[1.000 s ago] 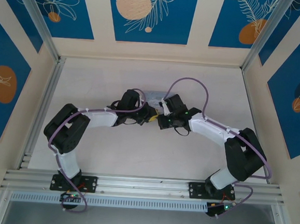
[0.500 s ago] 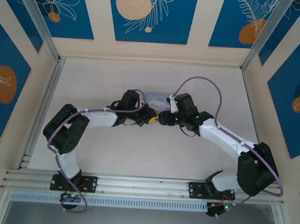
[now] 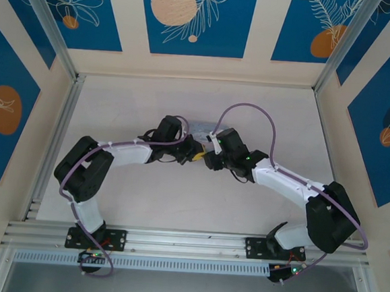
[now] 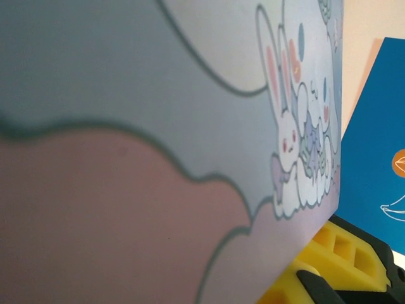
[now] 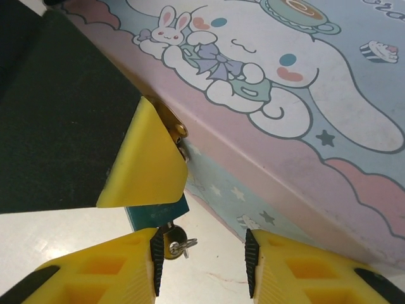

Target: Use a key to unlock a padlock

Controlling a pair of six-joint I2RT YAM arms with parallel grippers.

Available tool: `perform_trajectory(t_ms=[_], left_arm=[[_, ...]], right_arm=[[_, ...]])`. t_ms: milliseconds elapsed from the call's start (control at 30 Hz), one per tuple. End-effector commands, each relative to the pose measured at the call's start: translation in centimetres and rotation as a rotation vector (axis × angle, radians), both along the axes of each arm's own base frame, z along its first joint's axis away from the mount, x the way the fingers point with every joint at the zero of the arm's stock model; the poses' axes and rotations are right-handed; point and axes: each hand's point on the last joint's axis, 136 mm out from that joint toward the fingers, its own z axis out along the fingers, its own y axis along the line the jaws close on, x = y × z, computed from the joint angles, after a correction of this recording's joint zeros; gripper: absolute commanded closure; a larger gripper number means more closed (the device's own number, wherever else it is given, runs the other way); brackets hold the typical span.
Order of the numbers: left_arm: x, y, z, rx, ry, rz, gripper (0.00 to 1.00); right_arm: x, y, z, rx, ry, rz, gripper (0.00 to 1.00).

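Note:
In the right wrist view the small teal padlock (image 5: pixel 158 214) hangs below the brass hasp (image 5: pixel 175 130) of the pale blue tin (image 5: pixel 285 95). One yellow finger (image 5: pixel 145 158) of the left gripper lies over its upper part, holding it. The tiny key (image 5: pixel 176 241), with a wire ring, sticks out of the padlock's bottom. My right gripper (image 5: pixel 199 263) is open, its left pad beside the key and nothing between the pads. From above, the left gripper (image 3: pixel 196 154) and right gripper (image 3: pixel 208 155) meet tip to tip at mid-table.
The tin (image 3: pixel 200 127) lies just behind the two grippers, and its cartoon lid (image 4: pixel 158 126) sits very close to the left wrist camera, beside a yellow finger (image 4: pixel 345 253). Aluminium rails (image 3: pixel 53 141) and patterned walls border the table.
The right arm swung its wrist right and away half a second ago, then came back left to the left gripper. The left arm has barely moved.

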Motion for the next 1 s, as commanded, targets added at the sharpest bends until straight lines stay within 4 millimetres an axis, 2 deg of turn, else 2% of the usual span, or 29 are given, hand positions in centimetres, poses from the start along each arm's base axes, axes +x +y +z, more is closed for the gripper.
perform_trajectory(t_ms=[0, 333, 500, 733, 967], left_arm=[[0.1, -0.5, 2.9, -0.052, -0.036, -0.036, 1.00], [0.1, -0.4, 3.0, -0.052, -0.036, -0.042, 1.00], [0.0, -0.3, 2.9, -0.050, -0.037, -0.042, 1.00], [0.1, 0.0, 2.6, -0.046, -0.032, -0.039, 1.00], [0.1, -0.1, 2.7, -0.049, -0.033, -0.041, 1.00]], right_arm=[[0.4, 0.3, -0.7, -0.041, -0.036, 0.025, 0.59], [0.5, 1.3, -1.6, -0.065, -0.031, 0.051, 0.59], [0.3, 1.3, -1.2, -0.056, -0.033, 0.042, 0.59], [-0.7, 0.3, 0.5, -0.012, -0.039, 0.012, 0.58], [-1.8, 0.5, -0.3, -0.018, -0.013, 0.051, 0.58]])
